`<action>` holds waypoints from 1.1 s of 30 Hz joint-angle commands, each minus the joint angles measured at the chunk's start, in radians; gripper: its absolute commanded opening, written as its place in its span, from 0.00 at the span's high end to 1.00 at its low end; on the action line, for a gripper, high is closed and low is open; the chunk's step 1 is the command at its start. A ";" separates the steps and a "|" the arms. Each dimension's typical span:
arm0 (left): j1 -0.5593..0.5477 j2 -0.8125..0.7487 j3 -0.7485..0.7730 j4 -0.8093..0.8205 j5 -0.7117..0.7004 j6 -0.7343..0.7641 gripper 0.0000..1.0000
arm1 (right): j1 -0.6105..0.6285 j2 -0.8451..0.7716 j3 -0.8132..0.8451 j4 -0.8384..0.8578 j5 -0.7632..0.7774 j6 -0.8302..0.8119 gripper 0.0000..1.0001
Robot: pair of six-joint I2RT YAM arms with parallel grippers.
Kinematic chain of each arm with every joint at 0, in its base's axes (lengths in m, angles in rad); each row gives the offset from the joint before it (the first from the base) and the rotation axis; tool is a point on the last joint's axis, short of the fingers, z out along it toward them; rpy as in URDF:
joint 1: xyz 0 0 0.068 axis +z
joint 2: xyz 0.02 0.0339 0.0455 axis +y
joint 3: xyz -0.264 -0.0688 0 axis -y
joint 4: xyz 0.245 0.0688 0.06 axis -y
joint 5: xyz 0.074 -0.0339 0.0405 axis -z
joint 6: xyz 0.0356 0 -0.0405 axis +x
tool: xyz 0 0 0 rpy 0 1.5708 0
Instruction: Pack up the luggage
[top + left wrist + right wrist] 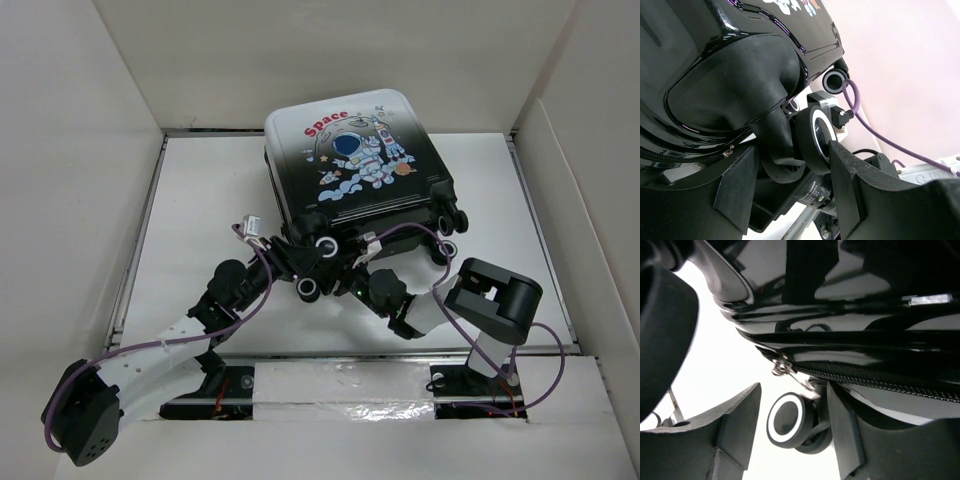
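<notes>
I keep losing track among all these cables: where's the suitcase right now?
In the overhead view the suitcase lies at the far middle of the table, astronaut side up, its wheels at the near end.

The luggage (pixel 350 150) had a glossy shell fading from white toward the far edge of the white tabletop (pixel 200 200) to black nearer. It was printed with a blue-and-white astronaut cartoon (pixel 360 155) and red "Space" lettering (pixel 327 127). Its black caster wheels (pixel 325 245) carried white rings. The zip (pixel 865 377) was black with a silver pull (pixel 781 367). The cables (pixel 405 231) were purple.
</notes>
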 commanded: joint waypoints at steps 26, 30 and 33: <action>0.011 -0.085 0.063 0.050 -0.058 0.125 1.00 | -0.011 -0.358 -0.140 -0.150 0.430 -0.039 1.00; 0.011 -0.080 0.055 0.055 -0.057 0.119 1.00 | -0.046 -0.498 -0.163 -0.287 0.428 -0.072 1.00; 0.011 -0.066 0.046 0.076 -0.046 0.111 1.00 | -0.057 -0.569 -0.154 -0.373 0.356 -0.090 1.00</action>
